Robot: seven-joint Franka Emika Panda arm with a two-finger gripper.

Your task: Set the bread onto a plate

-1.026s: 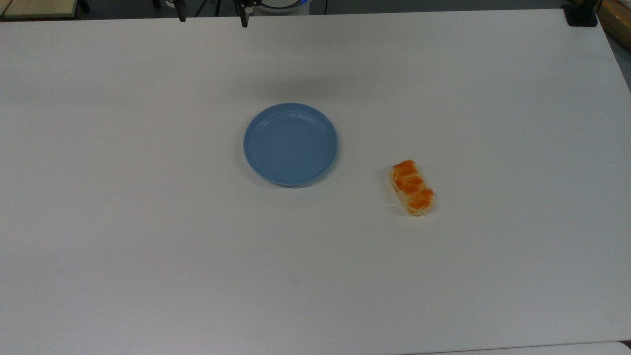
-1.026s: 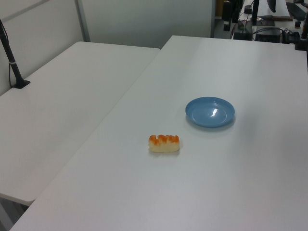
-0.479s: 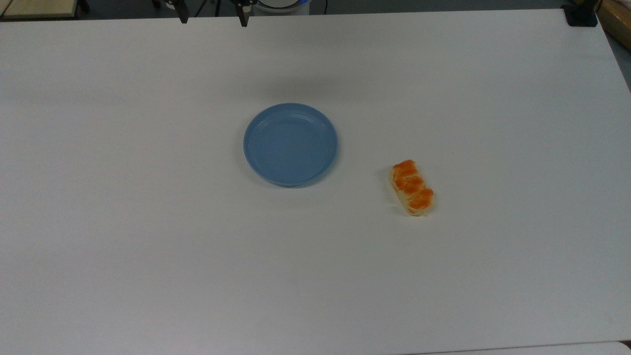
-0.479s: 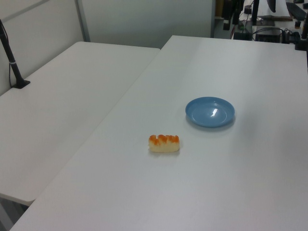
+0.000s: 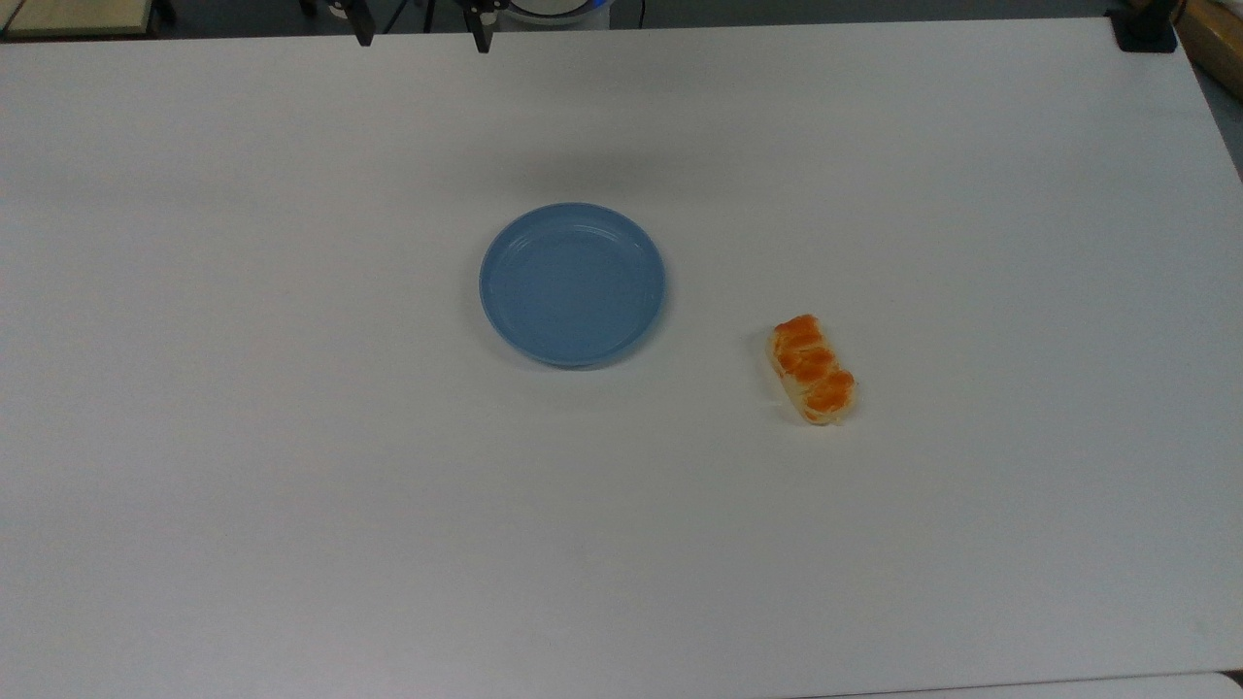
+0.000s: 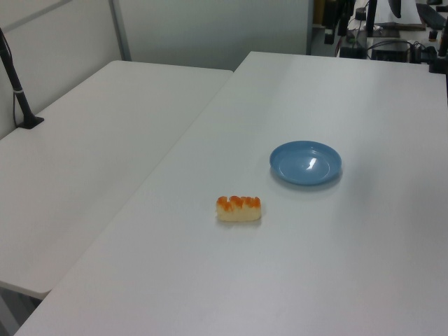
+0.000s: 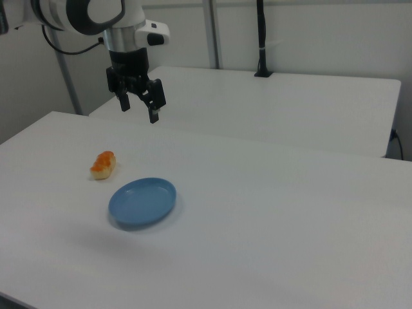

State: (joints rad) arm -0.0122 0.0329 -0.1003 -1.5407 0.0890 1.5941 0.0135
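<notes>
We see the gripper point(image 7: 138, 106) hanging high above the white table point(image 5: 291, 485), its two fingers point(image 7: 154, 113) spread wide and holding nothing. The bread point(image 5: 813, 370) lies on the table to the top view's right of the blue plate point(image 5: 572, 283), well apart from it and untouched. Against half a second earlier, bread and plate have not moved, and the fingers look almost unshifted.
</notes>
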